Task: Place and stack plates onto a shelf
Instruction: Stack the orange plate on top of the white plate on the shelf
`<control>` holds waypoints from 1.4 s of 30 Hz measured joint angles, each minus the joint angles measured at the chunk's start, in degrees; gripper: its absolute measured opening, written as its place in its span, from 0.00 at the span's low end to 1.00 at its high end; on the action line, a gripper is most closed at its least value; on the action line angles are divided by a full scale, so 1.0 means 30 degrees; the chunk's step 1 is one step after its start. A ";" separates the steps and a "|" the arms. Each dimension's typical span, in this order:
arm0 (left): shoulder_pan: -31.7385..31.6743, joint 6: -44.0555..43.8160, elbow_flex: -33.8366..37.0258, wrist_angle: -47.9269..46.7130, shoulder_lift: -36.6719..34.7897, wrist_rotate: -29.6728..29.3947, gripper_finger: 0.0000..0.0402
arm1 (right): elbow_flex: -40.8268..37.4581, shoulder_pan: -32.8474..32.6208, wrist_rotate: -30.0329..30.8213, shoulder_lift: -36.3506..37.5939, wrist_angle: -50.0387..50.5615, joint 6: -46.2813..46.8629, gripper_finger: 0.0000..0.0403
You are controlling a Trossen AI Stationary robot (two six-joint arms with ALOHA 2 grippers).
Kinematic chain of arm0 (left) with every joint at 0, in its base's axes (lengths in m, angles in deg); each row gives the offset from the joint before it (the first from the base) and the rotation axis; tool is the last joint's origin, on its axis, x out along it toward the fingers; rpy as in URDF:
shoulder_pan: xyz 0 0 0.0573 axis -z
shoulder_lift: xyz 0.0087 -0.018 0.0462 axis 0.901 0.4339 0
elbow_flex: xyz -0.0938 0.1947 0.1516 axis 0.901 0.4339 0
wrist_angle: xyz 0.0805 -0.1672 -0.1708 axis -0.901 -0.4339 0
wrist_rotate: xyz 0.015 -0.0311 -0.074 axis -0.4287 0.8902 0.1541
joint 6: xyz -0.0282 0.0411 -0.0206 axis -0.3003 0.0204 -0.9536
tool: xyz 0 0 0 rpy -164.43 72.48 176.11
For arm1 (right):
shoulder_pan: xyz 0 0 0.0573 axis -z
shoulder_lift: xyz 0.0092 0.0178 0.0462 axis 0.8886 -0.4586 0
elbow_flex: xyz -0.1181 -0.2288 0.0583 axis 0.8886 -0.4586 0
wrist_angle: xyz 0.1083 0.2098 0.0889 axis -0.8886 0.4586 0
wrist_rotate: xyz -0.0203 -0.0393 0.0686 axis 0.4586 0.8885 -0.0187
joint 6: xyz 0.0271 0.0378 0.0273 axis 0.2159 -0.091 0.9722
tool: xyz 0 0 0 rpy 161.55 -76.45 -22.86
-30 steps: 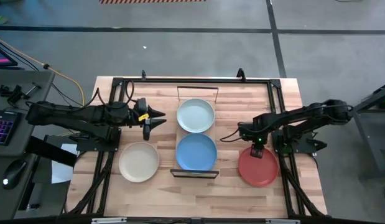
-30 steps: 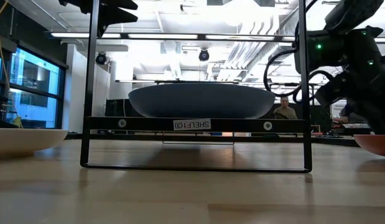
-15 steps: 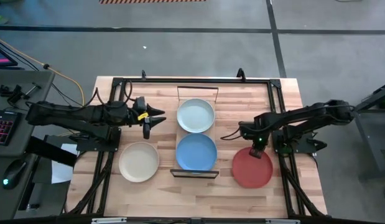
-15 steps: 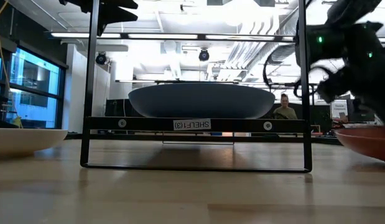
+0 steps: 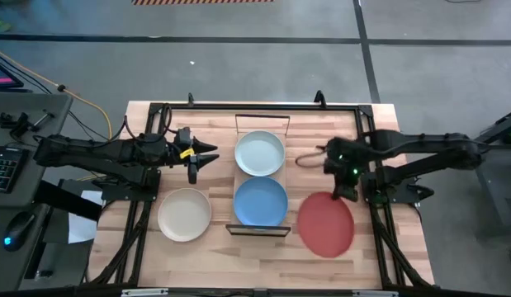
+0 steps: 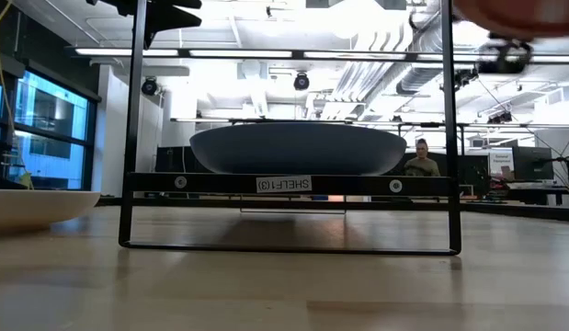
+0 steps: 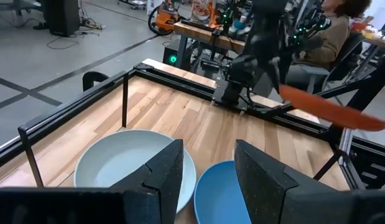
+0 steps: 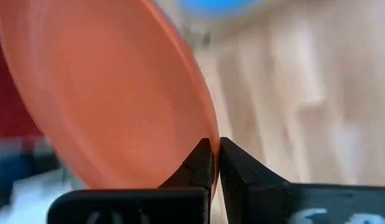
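Observation:
The red plate is off the table, right of the shelf, in my right gripper, which is shut on it. In the low view only its edge shows at the top. The shelf carries the pale blue-white plate at its far end and the blue plate at its near end. The cream plate rests on the tabletop left of the shelf. My left gripper hovers open, left of the pale plate, touching nothing. My right gripper pinches the red plate's rim between its two fingertips, at the plate's far edge. The plate is lifted clear of the table and stretches from the fingers toward the near edge, slightly tilted.
Black frame rails run around the tabletop and stand close to the right arm. The shelf's wire end frames rise above the plates. Bare wood lies between the shelf and the right rail. A person sits beyond the table.
My right gripper has risen and moved toward the shelf, after closing on the red plate. The plate, resting on the table's right side a second ago, is now lifted clear and has shifted left; in the low view it has climbed to the top edge.

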 joint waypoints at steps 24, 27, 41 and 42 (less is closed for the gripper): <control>0.0000 -0.0018 0.0000 0.0078 0.0000 -0.0840 0.33 | -0.4996 0.3567 1.0770 -0.4099 -1.7293 1.6985 0.00; 0.0000 -0.0015 0.0000 0.0075 0.0000 -0.0840 0.33 | -0.5003 0.3226 1.1570 -0.4862 -1.8450 1.7753 0.00; 0.0000 0.0153 0.0000 0.0068 0.0000 -0.0913 0.33 | -0.5003 0.3114 1.2026 -0.6987 -1.9857 1.9232 0.00; 0.0000 0.0153 0.0000 0.0068 0.0000 -0.0913 0.33 | -0.5003 0.3167 1.2013 -0.6987 -1.9804 1.9258 0.00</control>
